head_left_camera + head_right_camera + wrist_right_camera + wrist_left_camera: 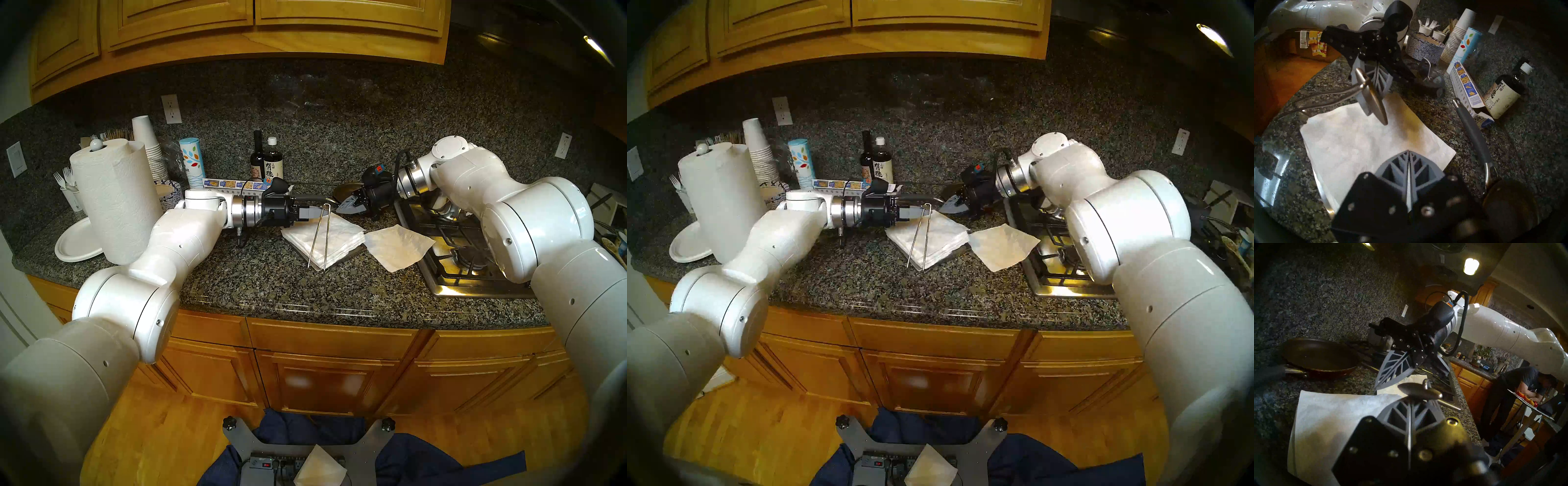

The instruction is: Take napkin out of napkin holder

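Note:
The napkin holder (359, 253) is a flat grey tray under a thick stack of white napkins (327, 236). Its wire arm (321, 237) is swung up off the stack. My left gripper (319, 211) is shut on the arm's top end, by the small oval pad (1419, 390). A single white napkin (398, 246) lies flat on the counter just right of the holder, one corner over the stove edge. My right gripper (342, 207) hovers behind the stack, shut and empty; the right wrist view shows its closed fingertips (1403, 158) over the stack (1364, 144).
A frying pan (347, 190) with a long grey handle (1473, 132) sits behind the holder. The gas stove (468, 251) is at the right. A paper towel roll (115, 200), paper plates (76, 242), cups (149, 146) and bottles (268, 163) crowd the left and back.

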You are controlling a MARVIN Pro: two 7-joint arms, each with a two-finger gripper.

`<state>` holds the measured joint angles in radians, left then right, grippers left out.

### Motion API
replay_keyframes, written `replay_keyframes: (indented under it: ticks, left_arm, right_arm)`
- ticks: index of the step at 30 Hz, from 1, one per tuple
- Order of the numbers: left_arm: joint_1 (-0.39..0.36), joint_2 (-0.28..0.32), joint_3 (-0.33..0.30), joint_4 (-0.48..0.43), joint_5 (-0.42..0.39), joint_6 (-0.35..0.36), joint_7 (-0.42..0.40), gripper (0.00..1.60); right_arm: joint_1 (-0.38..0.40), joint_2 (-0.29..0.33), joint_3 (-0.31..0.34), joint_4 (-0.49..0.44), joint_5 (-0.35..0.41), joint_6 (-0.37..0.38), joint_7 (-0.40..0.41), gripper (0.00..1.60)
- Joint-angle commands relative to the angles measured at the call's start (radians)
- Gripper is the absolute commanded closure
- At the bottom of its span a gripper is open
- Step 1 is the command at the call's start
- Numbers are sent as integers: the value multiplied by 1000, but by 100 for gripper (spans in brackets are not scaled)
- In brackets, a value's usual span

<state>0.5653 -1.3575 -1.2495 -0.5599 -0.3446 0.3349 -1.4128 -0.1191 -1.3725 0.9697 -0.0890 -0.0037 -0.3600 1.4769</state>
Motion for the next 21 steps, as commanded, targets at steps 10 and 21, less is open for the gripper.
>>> replay_keyframes:
  ticks: [10, 21]
  left_arm:
    - [-103, -38, -6, 11, 33, -52, 90, 160]
    - [-112, -31, 2, 19, 67, -87, 113, 160]
  right_arm:
    - [45, 22, 16, -27, 12, -15, 7, 129]
    - [48, -4, 19, -33, 12, -34, 7, 128]
